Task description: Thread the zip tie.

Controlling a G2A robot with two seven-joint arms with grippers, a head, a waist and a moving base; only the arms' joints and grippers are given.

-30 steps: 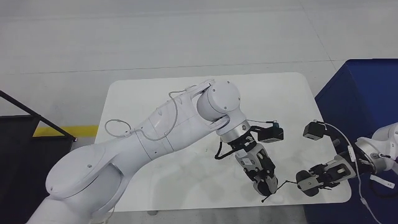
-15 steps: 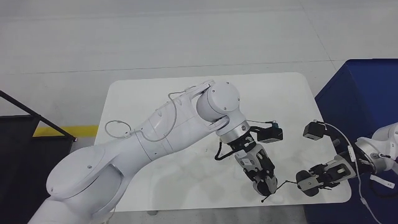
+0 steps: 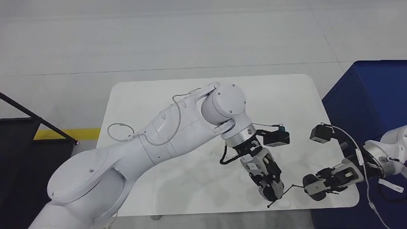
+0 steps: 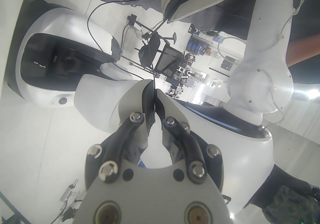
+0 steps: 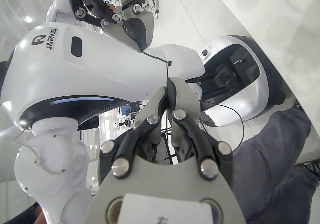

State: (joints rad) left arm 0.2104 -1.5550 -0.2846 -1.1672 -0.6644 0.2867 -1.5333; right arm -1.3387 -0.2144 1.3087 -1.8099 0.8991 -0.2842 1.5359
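The white table [image 3: 159, 102] lay beneath both arms, with the work held in the air over its 5 o'clock corner. The left gripper [image 3: 273, 193], at the end of the big arm, had its fingers pinched shut on the thin strap of the black zip tie [image 5: 155, 56]. The right gripper [image 3: 308, 186] sat just beside it at 3 o'clock, fingers closed on the strap right under the small square head [image 5: 169, 62]. The tie spanned the short gap between the two grippers and bent sharply at the head. Whether the tail had entered the slot could not be told. The step in hand looked like feeding the tail into the head. To do it well, the right gripper should hold the head steady with its slot facing the left. The left should grip close to the tip so the strap stays stiff, then push straight along the slot's axis without twisting.
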